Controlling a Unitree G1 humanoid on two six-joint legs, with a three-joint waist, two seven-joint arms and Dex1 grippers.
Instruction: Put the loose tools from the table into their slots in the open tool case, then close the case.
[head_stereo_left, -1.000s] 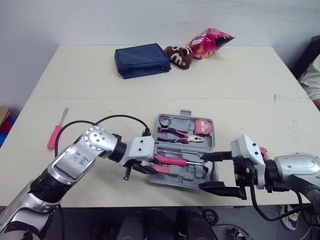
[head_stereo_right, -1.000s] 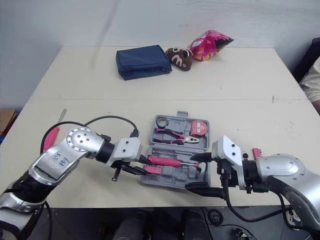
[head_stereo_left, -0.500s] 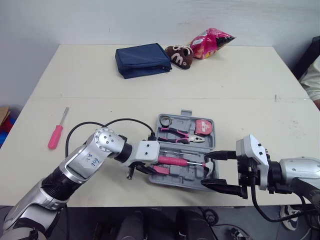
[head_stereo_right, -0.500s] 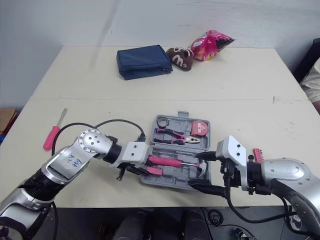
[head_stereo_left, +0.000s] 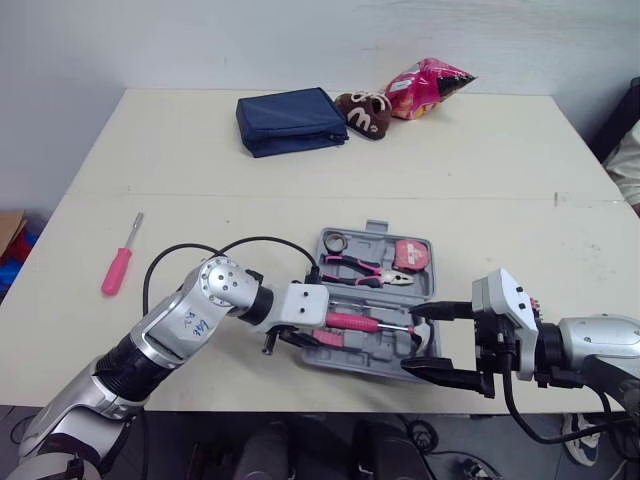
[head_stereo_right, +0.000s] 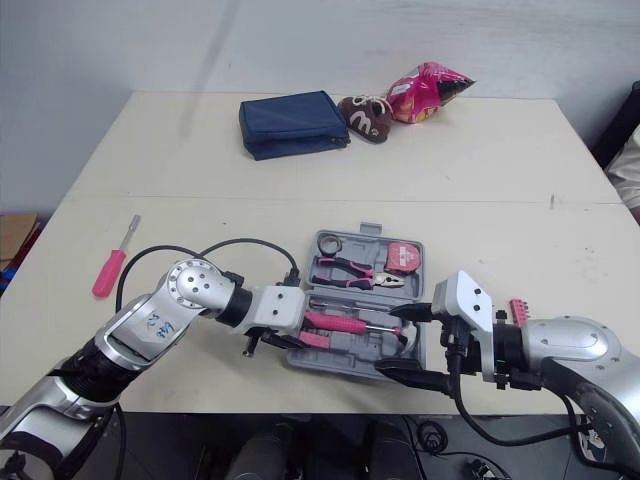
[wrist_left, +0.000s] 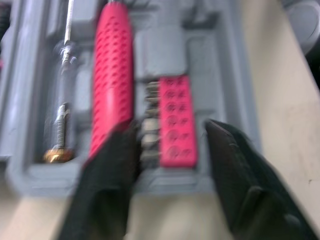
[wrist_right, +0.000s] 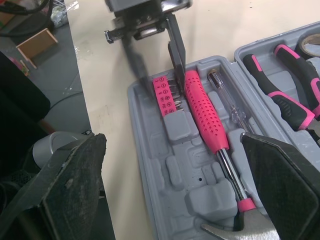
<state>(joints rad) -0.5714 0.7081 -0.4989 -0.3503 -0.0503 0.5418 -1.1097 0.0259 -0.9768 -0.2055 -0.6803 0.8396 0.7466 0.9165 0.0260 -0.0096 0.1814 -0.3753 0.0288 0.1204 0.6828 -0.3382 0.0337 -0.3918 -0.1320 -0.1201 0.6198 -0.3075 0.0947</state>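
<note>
On your far left, the pink-handled screwdriver (head_stereo_left: 118, 268) lies loose on the cream table (head_stereo_left: 200, 150), well apart from the open grey plastic tool case (wrist_right: 175, 167). Your left gripper (wrist_left: 170, 131) has its fingers parted astride the pink bit strip (wrist_left: 177, 120) in the case, not closed on it. Your right gripper (head_stereo_left: 430, 341) gapes wide and empty at the case's right end.

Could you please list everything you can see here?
Table: one, cream.
Tool case: one, grey, open.
Hammer: one, pink handle, in case.
Pliers: one, pink-black, in case.
Tape measure: one, pink, in case.
Cased bit holder: one, pink, beside hammer.
Loose bit holder: one, pink, by right arm.
Screwdriver: one, pink handle, robot's left.
Pouch: one, navy, far side.
Plush: one, brown, beside pouch.
Snack bag: one, pink, beside plush.
Left gripper: black, open, over case.
Right gripper: black, open, over case's right end.
</note>
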